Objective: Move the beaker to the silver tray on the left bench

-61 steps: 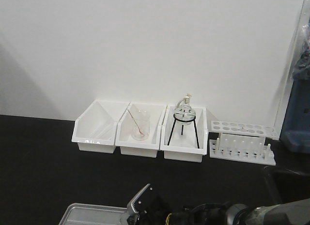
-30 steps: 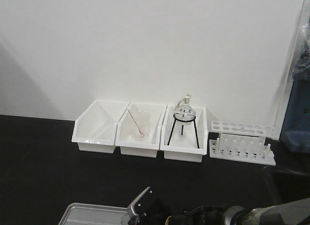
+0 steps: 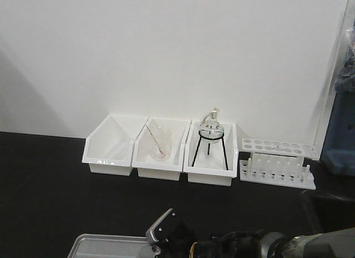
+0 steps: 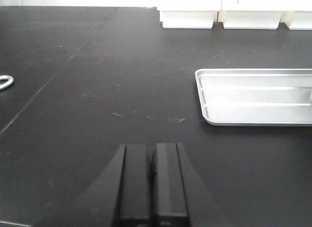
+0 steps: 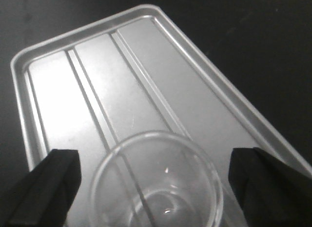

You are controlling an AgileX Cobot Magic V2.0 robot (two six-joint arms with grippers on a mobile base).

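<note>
The clear glass beaker (image 5: 156,188) stands upright on the silver tray (image 5: 146,56), near its close end. My right gripper (image 5: 156,161) is open around it, with a gap showing between each black finger and the glass. In the front view that gripper (image 3: 166,236) sits low over the tray's (image 3: 100,244) right end on the black left bench (image 3: 44,180); the beaker shows only faintly and in part there. My left gripper (image 4: 152,154) is shut on nothing, hovering over bare benchtop left of the tray (image 4: 253,97).
Three white bins (image 3: 161,150) line the wall; one holds a glass with a stirring rod (image 3: 159,141), another a flask on a black tripod (image 3: 211,138). A white test tube rack (image 3: 276,163) stands to their right. A metal ring (image 4: 4,82) lies far left.
The right gripper dipped slightly and came back up by about the same amount. Nothing else has moved.
</note>
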